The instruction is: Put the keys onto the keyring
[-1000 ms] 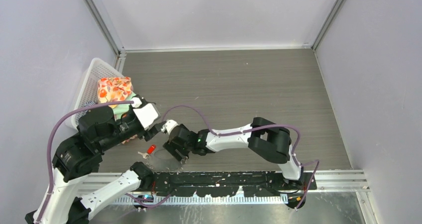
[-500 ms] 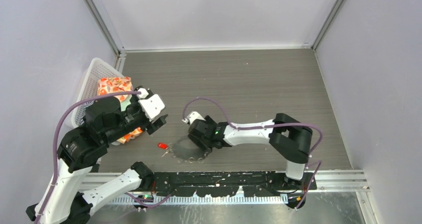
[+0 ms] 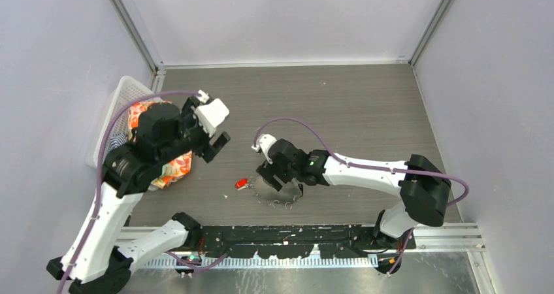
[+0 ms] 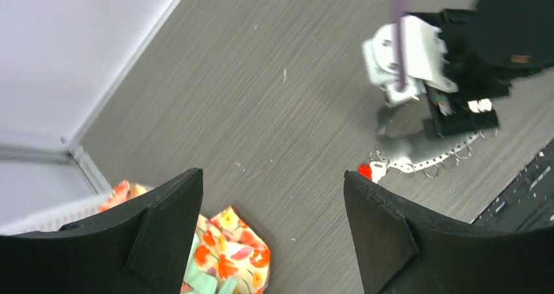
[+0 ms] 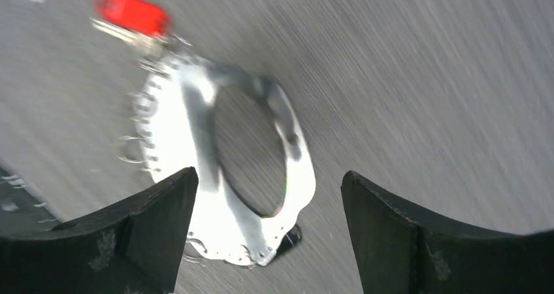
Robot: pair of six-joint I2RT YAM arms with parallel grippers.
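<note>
- Right wrist view shows the red key (image 5: 130, 13) lying on the table (image 3: 340, 111), with its silver end touching the edge of the keyring (image 5: 173, 130).
- I cannot tell if the key is hooked on the ring or just lies against it. So the job may be done, or the key may need hooking on.
- The keyring lies flat near the front of the table, with little silver bits along its front and left edge.
- The right gripper (image 5: 268, 176) hangs just over the ring, fingers wide apart, holding nothing.
- The left gripper (image 3: 219, 144) is up high, well apart from the key, fingers apart and empty.
- A white basket (image 3: 124, 88) sits by the left wall, with a flowery bundle (image 3: 173, 170) beside it.
- Nothing lies between the key and the ring; from above, the right gripper hides part of the ring.
</note>
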